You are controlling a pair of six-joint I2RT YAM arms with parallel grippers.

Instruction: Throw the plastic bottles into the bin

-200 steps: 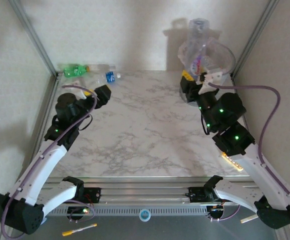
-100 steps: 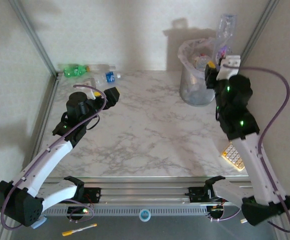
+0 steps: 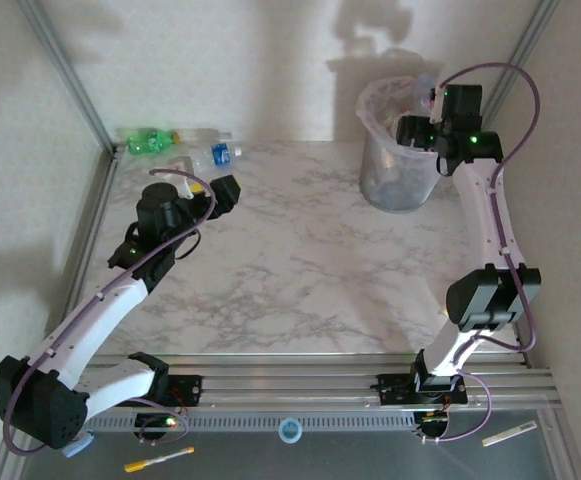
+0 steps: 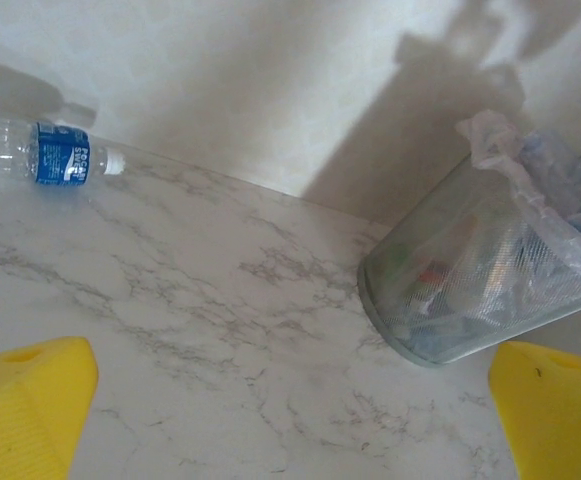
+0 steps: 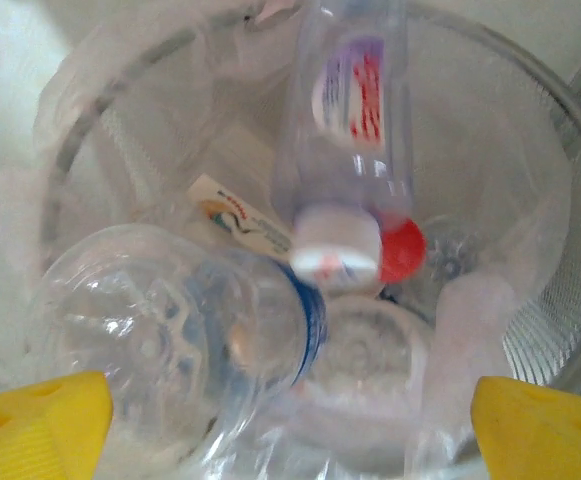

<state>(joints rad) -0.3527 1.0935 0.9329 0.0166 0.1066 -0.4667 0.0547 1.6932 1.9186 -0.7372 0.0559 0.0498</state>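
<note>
Right gripper (image 5: 285,430) stands wide open over the bin (image 3: 400,180) at the upper right of the top view, gripping nothing. A red-labelled bottle (image 5: 350,110) is inside it (possibly mid-drop, too blurred to say). Left gripper (image 4: 290,400) gapes empty above the marble table (image 3: 290,270); more bottles (image 3: 150,141) lie upper left.

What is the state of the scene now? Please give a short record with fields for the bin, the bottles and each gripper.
bin: grey bin, bagged, at the far right of the table
in the bin: red-labelled bottle, white cap down; blue-banded bottle beside it
on the table: green bottle, clear bottle, blue-labelled bottle, far left
left gripper: open, empty, above the table
right gripper: open, empty, above the bin
</note>
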